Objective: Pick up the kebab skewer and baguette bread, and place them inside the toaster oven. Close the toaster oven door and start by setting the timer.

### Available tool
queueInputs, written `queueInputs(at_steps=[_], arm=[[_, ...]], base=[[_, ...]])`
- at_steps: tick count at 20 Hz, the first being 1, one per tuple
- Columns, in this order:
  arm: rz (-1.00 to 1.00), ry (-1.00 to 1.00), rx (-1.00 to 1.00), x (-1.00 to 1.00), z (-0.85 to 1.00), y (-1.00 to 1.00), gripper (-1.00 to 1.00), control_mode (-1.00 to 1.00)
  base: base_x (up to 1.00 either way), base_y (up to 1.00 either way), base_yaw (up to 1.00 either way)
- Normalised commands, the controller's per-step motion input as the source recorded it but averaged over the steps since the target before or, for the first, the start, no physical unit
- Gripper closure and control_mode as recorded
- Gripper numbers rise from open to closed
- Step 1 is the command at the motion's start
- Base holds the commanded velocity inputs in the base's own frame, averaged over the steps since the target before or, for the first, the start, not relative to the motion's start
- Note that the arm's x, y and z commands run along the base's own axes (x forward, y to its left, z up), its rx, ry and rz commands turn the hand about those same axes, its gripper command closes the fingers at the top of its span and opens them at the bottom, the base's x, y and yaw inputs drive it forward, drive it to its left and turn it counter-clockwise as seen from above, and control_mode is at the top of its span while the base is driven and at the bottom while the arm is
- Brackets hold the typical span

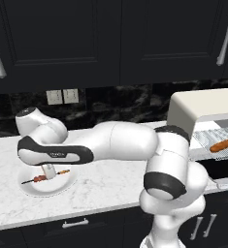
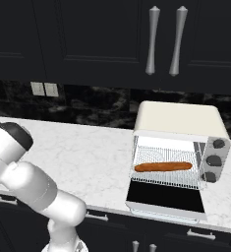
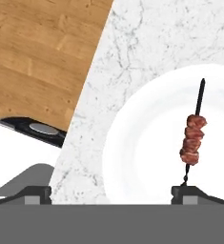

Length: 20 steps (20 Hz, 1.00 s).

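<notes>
The kebab skewer (image 1: 43, 178) lies on a white plate (image 1: 55, 190) at the left of the counter. My gripper (image 1: 48, 173) hovers just above it, open and empty. In the hand view the skewer (image 3: 193, 139) runs along the plate (image 3: 142, 157), its near end close to my right fingertip (image 3: 187, 192), while my gripper (image 3: 112, 195) straddles the plate's edge. The baguette bread (image 2: 162, 167) rests on the wire rack inside the cream toaster oven (image 2: 178, 120). The toaster oven door (image 2: 166, 198) hangs open, folded down flat. The baguette (image 1: 224, 144) and oven (image 1: 203, 109) also show at the right.
Three dark knobs (image 2: 214, 160) sit on the oven's right side. A wall outlet (image 1: 62, 96) is on the dark backsplash. Black cabinets with silver handles (image 2: 151, 39) hang above. The counter's front edge (image 3: 85, 105) drops to wooden floor (image 3: 37, 57).
</notes>
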Motion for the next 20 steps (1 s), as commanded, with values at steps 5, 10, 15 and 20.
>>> queueInputs(at_steps=[5,10,15,20], arm=[[0.00,-0.05,0.00,0.05,-0.47,0.00,-1.00,-1.00],[0.00,-0.08,0.00,0.16,-0.31,0.00,-1.00,-1.00],[0.00,-0.01,0.00,0.16,-0.18,0.00,-1.00,-1.00],[0.00,0.00,0.00,0.07,-0.29,0.00,-1.00,-1.00]], base=[[0.00,0.00,0.00],[0.00,0.00,0.00],[0.00,0.00,0.00],[0.00,0.00,0.00]])
